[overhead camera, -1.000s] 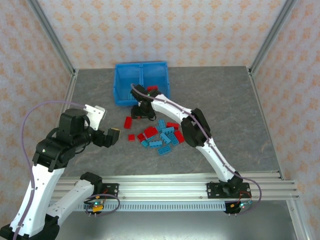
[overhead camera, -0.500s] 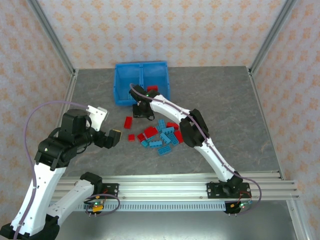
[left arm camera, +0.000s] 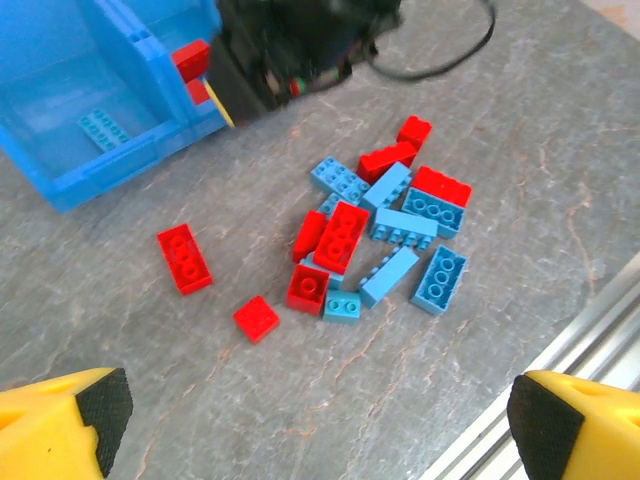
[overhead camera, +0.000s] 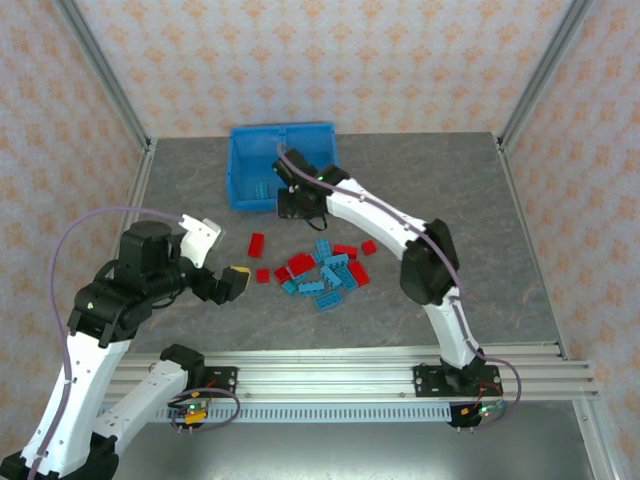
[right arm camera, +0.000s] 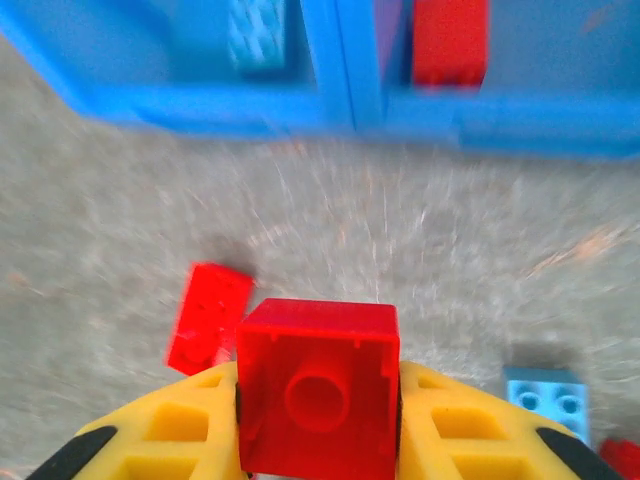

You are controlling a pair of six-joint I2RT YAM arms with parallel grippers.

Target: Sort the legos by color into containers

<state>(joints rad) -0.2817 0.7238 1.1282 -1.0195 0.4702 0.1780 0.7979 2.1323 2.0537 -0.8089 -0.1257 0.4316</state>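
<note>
Grey stone-pattern table (overhead camera: 460,220), patterned walls behind; I report from the remote desk. My right gripper (overhead camera: 296,202) hangs just short of the near wall of the blue bin (overhead camera: 240,190), jaws drawn narrow on a red brick (right arm camera: 318,400) held clear of the surface. My left gripper (left arm camera: 320,410) hovers empty near the loose legos (overhead camera: 322,270), jaws wide. The right compartment (right arm camera: 530,50) holds a red piece, the left compartment (right arm camera: 150,40) a light blue one. I judge the step in hand to be carrying to the bin. Next I must pass over the wall, right of the divider, then release.
</note>
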